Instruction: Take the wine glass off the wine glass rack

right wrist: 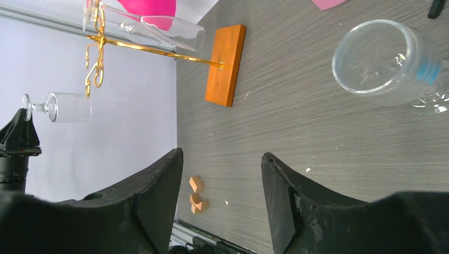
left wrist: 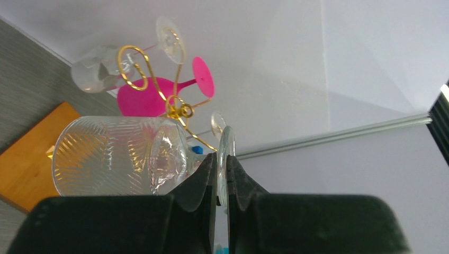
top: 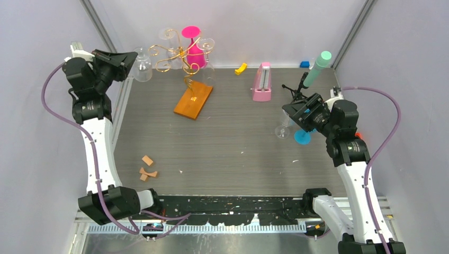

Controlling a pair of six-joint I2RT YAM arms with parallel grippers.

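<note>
Left gripper (left wrist: pixel 222 165) clamped on foot of clear ribbed wine glass (left wrist: pixel 116 156), held upside down just left of wine glass rack (top: pixel 182 55), seemingly free of its gold curls, so only set-down remains; right gripper (right wrist: pixel 221 156) spread, empty, well right of rack.

right hand (right wrist: pixel 221 155), fingers wide apart, over grey table (right wrist: pixel 317 137); clear glass (right wrist: pixel 386 66) near, wine glass rack (right wrist: pixel 225 66) beyond

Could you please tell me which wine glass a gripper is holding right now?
The clear ribbed glass, its foot pinched by the left gripper. The pink glass hangs on the gold rack, and the blue-footed one rests on the table.
</note>
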